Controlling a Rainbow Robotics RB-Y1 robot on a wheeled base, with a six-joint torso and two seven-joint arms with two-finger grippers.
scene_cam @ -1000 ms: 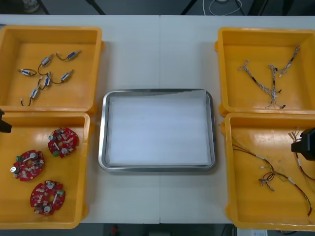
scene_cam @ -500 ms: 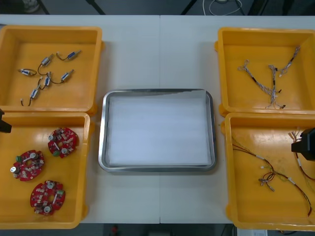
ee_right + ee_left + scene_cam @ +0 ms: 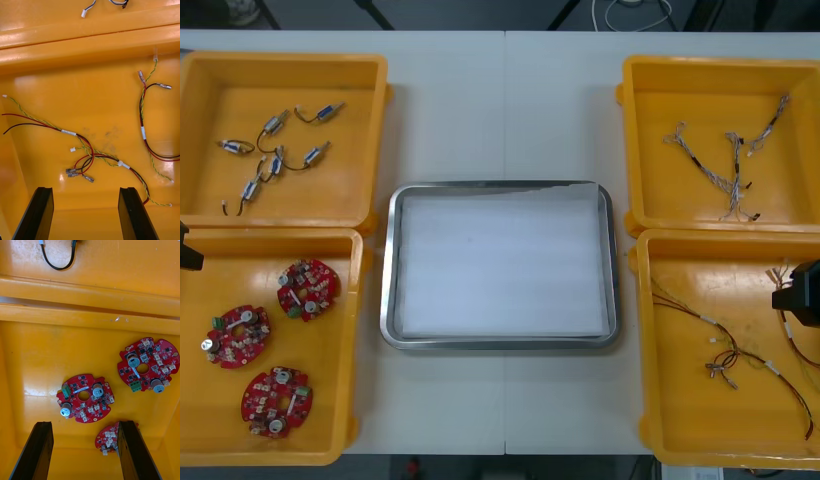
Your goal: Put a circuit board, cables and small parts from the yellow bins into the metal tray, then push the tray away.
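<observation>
L gripper [image 3: 84, 423]: fingers apart, empty, over the left-side yellow bin [image 3: 330, 380] w/ three round red circuit boards [image 3: 84, 398]. R gripper [image 3: 85, 188]: fingers likewise apart, empty, over red and yellow cables [image 3: 90, 150] in the right-side yellow bin [image 3: 680, 400]. Metal tray [image 3: 387, 290], white inside, lies mid-worktop [image 3: 500, 100] btwn the bins.

No text or label can be read; the circuit boards [image 3: 84, 397] may carry markings too small to tell.

Electronics workshop: yellow bins [image 3: 330, 400] of circuit boards [image 3: 308, 288]
</observation>
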